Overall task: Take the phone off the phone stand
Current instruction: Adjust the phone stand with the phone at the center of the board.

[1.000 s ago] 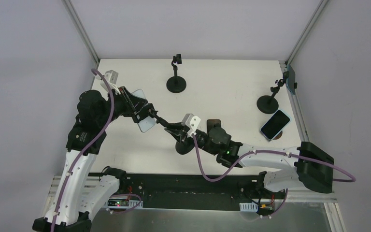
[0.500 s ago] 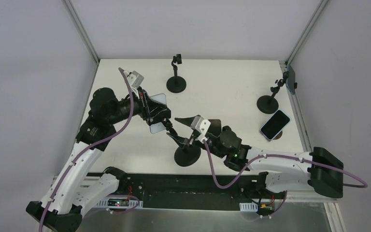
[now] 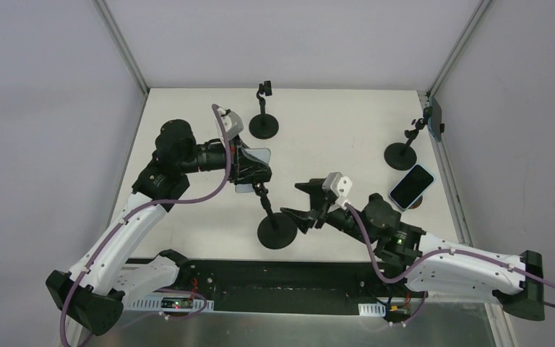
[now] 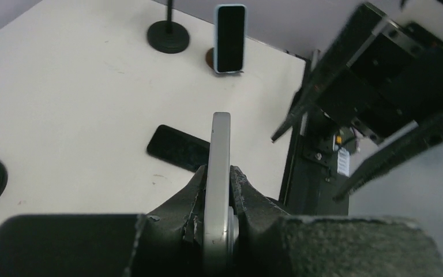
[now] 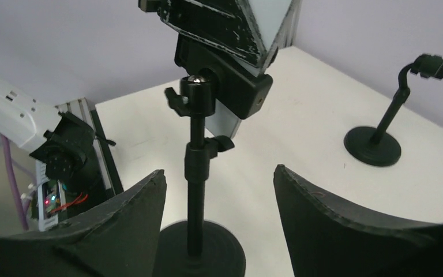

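Note:
A light-blue phone sits at the top of the black phone stand, its back against the stand's clamp. My left gripper is shut on the phone, which shows edge-on between the fingers in the left wrist view. Open and holding nothing, my right gripper hangs just right of the stand's pole. In the right wrist view the pole stands ahead in the gap between the fingers, touching neither.
An empty stand is at the back centre. Another stand at the right edge holds a dark phone. A blue-cased phone lies beside it. A dark phone lies flat mid-table.
My right gripper opened, let go of the stand's pole and drew back to the right. My left arm swung right and toward the table's middle with the phone still gripped.

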